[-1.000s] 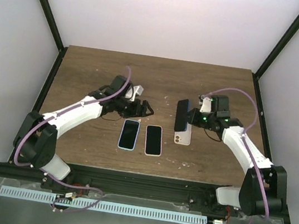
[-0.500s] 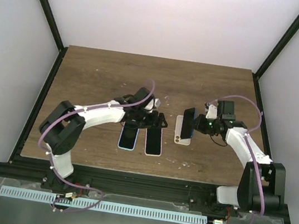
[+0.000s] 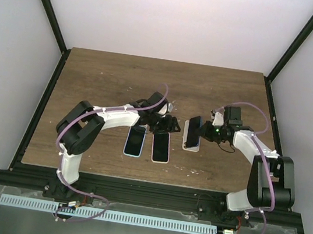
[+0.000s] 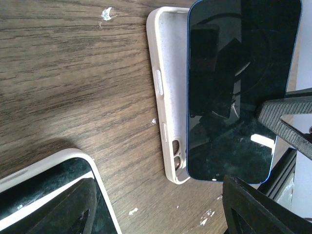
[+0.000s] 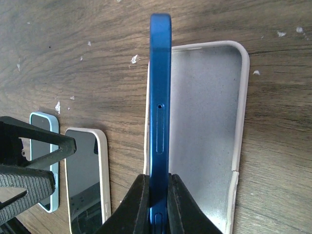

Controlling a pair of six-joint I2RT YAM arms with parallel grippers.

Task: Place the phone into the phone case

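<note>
The right gripper [image 5: 158,197] is clenched on the blue phone [image 5: 160,97], held on edge above the long wall of the empty phone case [image 5: 209,126] nearest the left arm, long axes parallel, right of the worktop [image 3: 103,79] centre. The left gripper [image 3: 166,124], released and empty, hovers just beside that wall

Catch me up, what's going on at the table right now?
The right gripper is shut on the blue phone, holding it on edge over the empty white case. The phone is not seated yet. The left gripper hovers open just left of the case, over the far ends of the blue-cased phone and the white-cased phone lying on the table.
</note>
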